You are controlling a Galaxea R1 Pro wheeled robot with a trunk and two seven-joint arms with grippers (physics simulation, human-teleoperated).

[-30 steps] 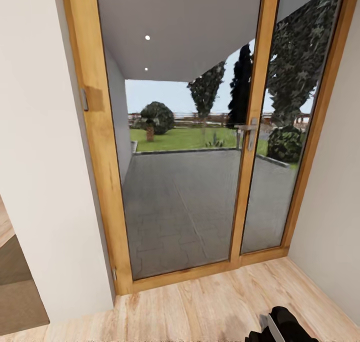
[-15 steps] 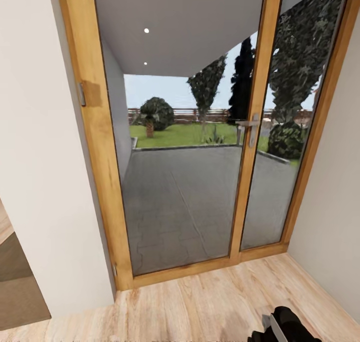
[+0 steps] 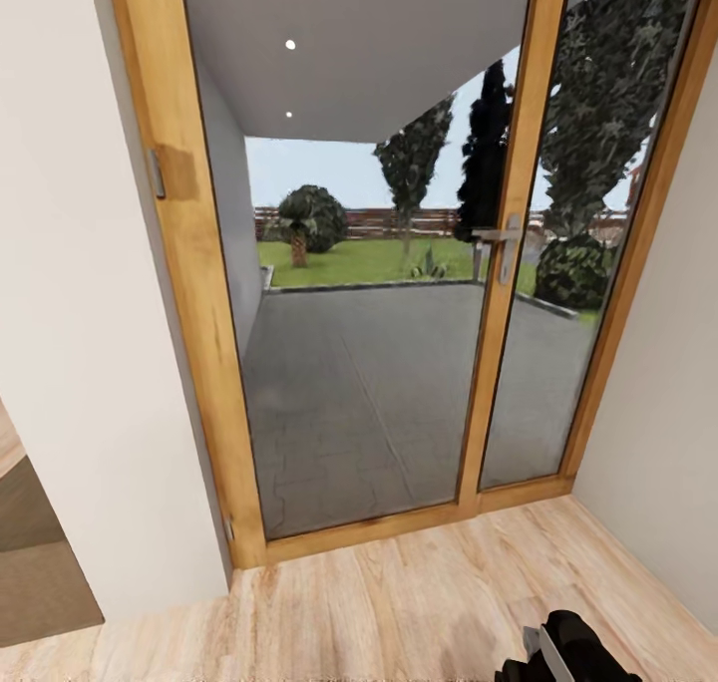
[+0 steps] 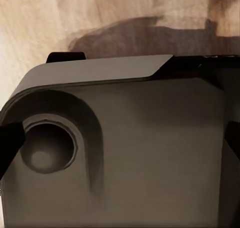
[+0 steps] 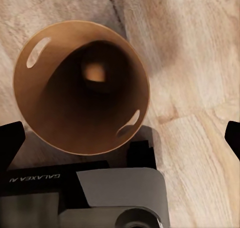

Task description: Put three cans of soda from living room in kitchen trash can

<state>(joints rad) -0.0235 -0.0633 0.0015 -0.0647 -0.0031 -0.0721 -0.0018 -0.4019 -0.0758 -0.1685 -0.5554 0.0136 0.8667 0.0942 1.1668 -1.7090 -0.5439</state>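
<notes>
The robot is facing a glass door with a wooden frame, white wall on both sides and light wood floor underfoot. In the right wrist view the brown bin is sitting just past the right gripper, its open mouth turned to the camera and its dark inside in sight. The two black fingertips are standing wide apart at the picture's edges; whether they are touching the bin I cannot tell. Whether the left gripper is open or closed I cannot tell either — its wrist view is showing the robot's grey body over floor.

The bin is looking stiff, smooth-walled and likely light — slippery on the side, so the rim is probably the surest place to pinch. No soda cans are in view.

The nook is tight: walls close on either side, the door ahead, and a darker opening low at the left. Turning is probably calling for care with the arm at the lower right
</notes>
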